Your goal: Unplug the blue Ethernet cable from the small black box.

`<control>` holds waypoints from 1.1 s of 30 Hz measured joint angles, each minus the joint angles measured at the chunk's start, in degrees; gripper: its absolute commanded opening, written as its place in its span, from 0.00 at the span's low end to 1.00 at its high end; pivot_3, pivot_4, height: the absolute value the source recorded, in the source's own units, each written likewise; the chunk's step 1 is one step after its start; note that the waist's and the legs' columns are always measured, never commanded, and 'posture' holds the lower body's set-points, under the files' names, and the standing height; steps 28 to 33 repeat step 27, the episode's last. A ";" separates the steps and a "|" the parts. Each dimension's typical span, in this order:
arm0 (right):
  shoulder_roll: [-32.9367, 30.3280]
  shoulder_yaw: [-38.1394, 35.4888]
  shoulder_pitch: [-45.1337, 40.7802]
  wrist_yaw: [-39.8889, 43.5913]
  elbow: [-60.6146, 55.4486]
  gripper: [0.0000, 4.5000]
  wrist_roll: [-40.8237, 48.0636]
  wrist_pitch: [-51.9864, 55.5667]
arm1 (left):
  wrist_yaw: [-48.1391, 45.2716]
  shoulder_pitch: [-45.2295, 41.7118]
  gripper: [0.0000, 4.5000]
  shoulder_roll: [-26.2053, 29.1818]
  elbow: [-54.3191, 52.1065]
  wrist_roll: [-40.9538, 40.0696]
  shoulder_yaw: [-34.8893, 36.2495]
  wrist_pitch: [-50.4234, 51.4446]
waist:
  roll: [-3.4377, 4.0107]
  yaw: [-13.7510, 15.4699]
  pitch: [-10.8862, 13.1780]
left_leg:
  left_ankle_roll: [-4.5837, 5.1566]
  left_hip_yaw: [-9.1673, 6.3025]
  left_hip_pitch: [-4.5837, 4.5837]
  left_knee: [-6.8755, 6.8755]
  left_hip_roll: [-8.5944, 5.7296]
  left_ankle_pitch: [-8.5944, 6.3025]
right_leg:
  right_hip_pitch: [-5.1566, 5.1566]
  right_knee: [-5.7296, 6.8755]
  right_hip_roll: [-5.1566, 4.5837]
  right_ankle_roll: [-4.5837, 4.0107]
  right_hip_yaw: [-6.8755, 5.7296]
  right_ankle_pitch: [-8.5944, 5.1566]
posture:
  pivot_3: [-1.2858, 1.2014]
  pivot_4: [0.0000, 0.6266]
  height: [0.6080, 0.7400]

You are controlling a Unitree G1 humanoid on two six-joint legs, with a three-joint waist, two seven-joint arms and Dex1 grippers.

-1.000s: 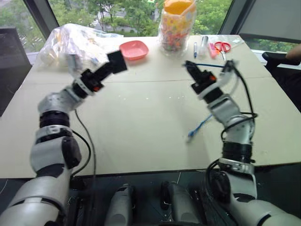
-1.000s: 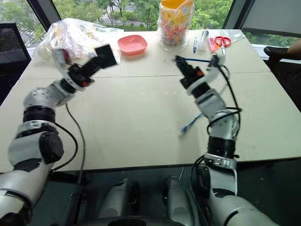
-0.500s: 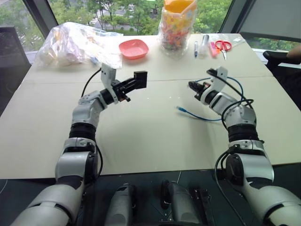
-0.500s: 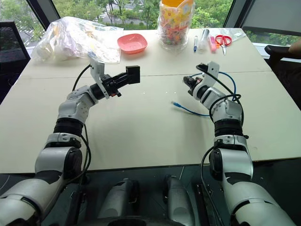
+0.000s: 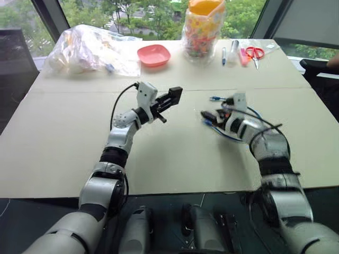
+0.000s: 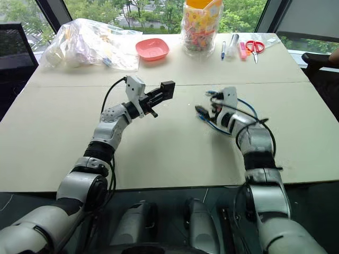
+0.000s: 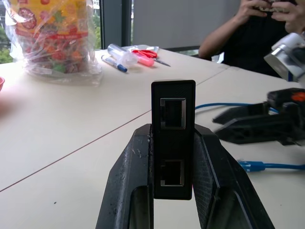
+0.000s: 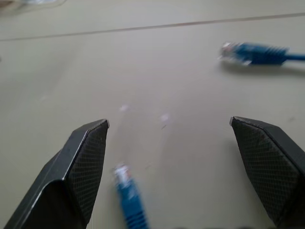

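Observation:
The small black box (image 7: 173, 138) stands on edge between the fingers of my left gripper (image 5: 170, 99), which is shut on it above the middle of the table. Both ports on its facing side are empty. The blue Ethernet cable (image 5: 235, 136) lies loose on the table by my right arm. One plug (image 8: 248, 53) rests farther out, and the other plug (image 8: 126, 191) lies on the table between the fingers of my right gripper (image 5: 209, 117). That gripper is open, low over the table, a short way right of the box.
Along the far edge sit a pink bowl (image 5: 153, 54), a bag of sweets (image 5: 204, 26), a crumpled clear plastic bag (image 5: 87, 50), pens (image 5: 226, 53) and red scissors (image 5: 254, 52). A person (image 7: 257, 28) sits beyond the table's right side.
Both arms came down toward the table's middle. The left gripper carried the box to the right. The right gripper opened, and the cable it held now lies on the table.

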 measured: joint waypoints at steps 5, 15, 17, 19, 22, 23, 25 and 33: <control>1.16 -0.94 5.97 -2.62 -14.30 0.97 2.68 6.09 | 4.98 -2.77 0.11 -1.68 11.93 3.41 -0.67 -7.92 | -0.01 0.28 0.00 | -0.01 -0.02 0.03 0.09 0.04 0.00 | 0.03 -0.02 0.00 -0.01 -0.04 0.02 | 0.52 0.24 1.00; 1.79 -4.49 8.41 -4.91 -20.91 1.00 4.29 6.43 | 3.97 -3.52 0.96 -0.98 17.50 4.39 -0.39 -11.97 | -0.02 0.64 0.00 | -0.01 -0.02 0.02 0.06 0.05 -0.01 | 0.04 -0.06 0.01 -0.02 -0.07 0.03 | 0.52 0.24 1.00; 1.55 -4.79 9.18 -4.51 -21.65 1.00 4.34 6.34 | 1.80 -2.31 0.96 0.24 14.99 3.69 -0.17 -10.87 | -0.02 0.57 0.00 | 0.00 -0.02 0.03 0.06 0.05 -0.01 | 0.04 -0.06 0.02 -0.02 -0.07 0.03 | 0.52 0.24 1.00; 0.64 -5.12 10.63 -3.52 -23.35 1.00 4.95 6.25 | -1.22 0.30 0.96 2.40 9.23 2.44 -0.09 -7.24 | -0.02 0.48 0.00 | -0.01 -0.02 0.03 0.06 0.08 -0.01 | 0.03 -0.06 0.04 -0.02 -0.07 0.03 | 0.52 0.24 1.00; -0.95 -6.19 13.59 -1.35 -25.95 1.00 6.54 6.23 | -5.42 7.21 0.96 6.97 -5.45 -1.04 0.26 1.87 | -0.01 0.27 0.00 | -0.01 -0.03 0.04 0.03 0.13 -0.01 | 0.03 -0.05 0.06 -0.03 -0.06 0.02 | 0.52 0.24 1.00; -1.62 -6.38 14.63 -0.57 -26.67 1.00 6.98 6.24 | -6.53 9.66 0.96 8.40 -10.59 -2.32 0.29 5.32 | -0.01 0.25 -0.01 | -0.01 -0.04 0.05 0.03 0.15 -0.01 | 0.03 -0.04 0.07 -0.04 -0.05 0.02 | 0.52 0.24 1.00; -2.74 -6.44 16.43 1.28 -28.12 1.00 8.41 6.51 | -8.27 15.25 0.96 11.58 -22.61 -5.54 0.25 14.03 | -0.01 0.32 0.00 | -0.01 -0.04 0.04 0.04 0.15 -0.01 | 0.03 -0.04 0.07 -0.03 -0.05 0.02 | 0.52 0.24 1.00; -3.74 -6.45 18.34 3.18 -29.90 1.00 9.93 6.81 | -9.20 20.23 0.96 14.83 -33.08 -8.45 0.31 21.67 | 0.00 0.35 -0.01 | -0.02 -0.06 0.08 0.04 0.16 -0.02 | 0.07 -0.07 0.07 -0.13 -0.04 -0.05 | 0.52 0.24 1.00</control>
